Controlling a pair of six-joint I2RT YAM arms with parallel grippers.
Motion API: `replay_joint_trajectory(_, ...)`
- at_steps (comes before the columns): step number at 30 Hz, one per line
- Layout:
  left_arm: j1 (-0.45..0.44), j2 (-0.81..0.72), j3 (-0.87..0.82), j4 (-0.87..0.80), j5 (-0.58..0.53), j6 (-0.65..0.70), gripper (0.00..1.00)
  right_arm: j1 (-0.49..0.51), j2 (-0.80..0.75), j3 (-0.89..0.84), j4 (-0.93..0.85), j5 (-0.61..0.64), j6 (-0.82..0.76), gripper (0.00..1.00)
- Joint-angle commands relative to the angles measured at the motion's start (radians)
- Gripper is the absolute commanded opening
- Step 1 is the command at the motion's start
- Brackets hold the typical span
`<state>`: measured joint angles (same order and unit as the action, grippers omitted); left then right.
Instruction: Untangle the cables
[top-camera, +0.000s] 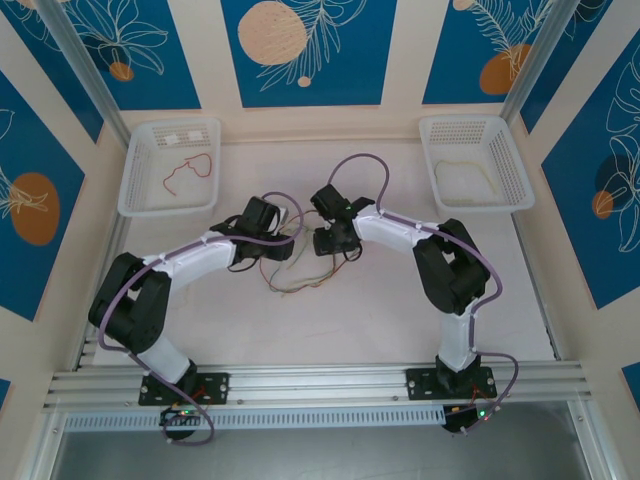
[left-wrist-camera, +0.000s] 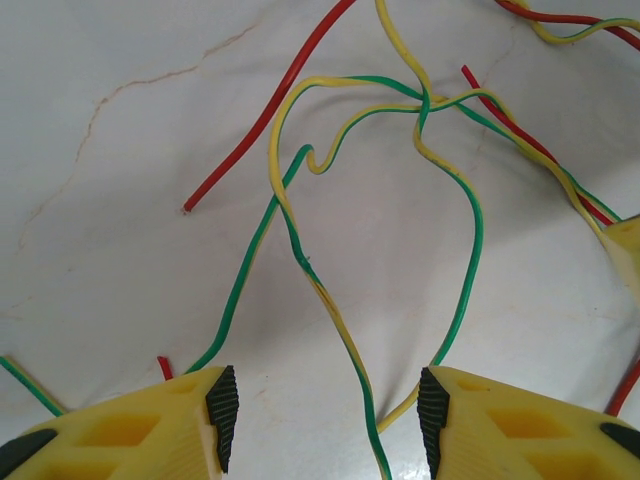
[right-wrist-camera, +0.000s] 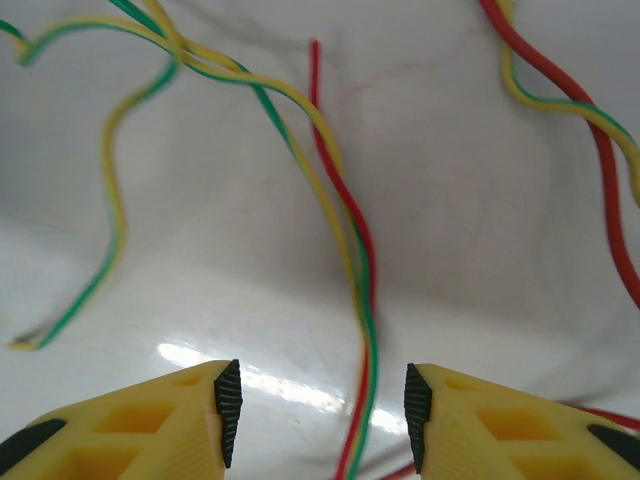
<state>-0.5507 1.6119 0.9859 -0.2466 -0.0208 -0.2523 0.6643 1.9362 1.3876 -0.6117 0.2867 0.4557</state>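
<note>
The left hand (left-wrist-camera: 325, 410), half open, straddles loose cables (left-wrist-camera: 425, 100) on the table (left-wrist-camera: 120, 280), gripping none. The right hand (right-wrist-camera: 320, 410) does likewise.

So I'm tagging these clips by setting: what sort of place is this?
Most likely a purpose-built robot test cell, not a home: two arms bolted to an aluminium rail at a white table edge, printed blue leaf panels walling it in, and white baskets in the far corners.

White-and-black arms (top-camera: 195, 255), purple cables (top-camera: 365, 158), yellow fingers (left-wrist-camera: 150, 430), black ribbed pads (left-wrist-camera: 222, 405)
</note>
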Motion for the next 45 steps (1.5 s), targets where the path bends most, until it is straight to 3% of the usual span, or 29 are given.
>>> replay_joint_trajectory(1, -0.010, -0.023, -0.007, 0.020, -0.022, 0.013, 0.52, 0.000, 0.039, 0.014, -0.079, 0.031, 0.028, 0.47)
replay_joint_trajectory(10, -0.011, -0.037, -0.010, 0.016, -0.030, 0.012, 0.52, 0.003, 0.095, 0.023, -0.014, -0.054, 0.034, 0.32)
replay_joint_trajectory(13, -0.011, -0.053, -0.020, 0.017, -0.039, 0.014, 0.52, 0.002, 0.109, 0.033, -0.013, -0.058, 0.035, 0.16)
replay_joint_trajectory(18, -0.010, -0.058, -0.023, 0.016, -0.050, 0.016, 0.52, 0.002, 0.104, 0.039, -0.020, -0.063, 0.040, 0.01)
replay_joint_trajectory(29, -0.010, -0.086, -0.033, 0.019, -0.084, 0.005, 0.52, 0.005, -0.010, 0.057, -0.061, -0.066, 0.062, 0.00)
replay_joint_trajectory(42, -0.009, -0.425, -0.168, 0.160, -0.166, 0.005, 0.55, 0.010, -0.179, 0.054, -0.071, -0.018, 0.028, 0.00)
replay_joint_trajectory(45, -0.006, -0.468, -0.173, 0.149, -0.184, 0.020, 0.56, 0.021, -0.190, 0.063, -0.093, 0.050, 0.014, 0.00)
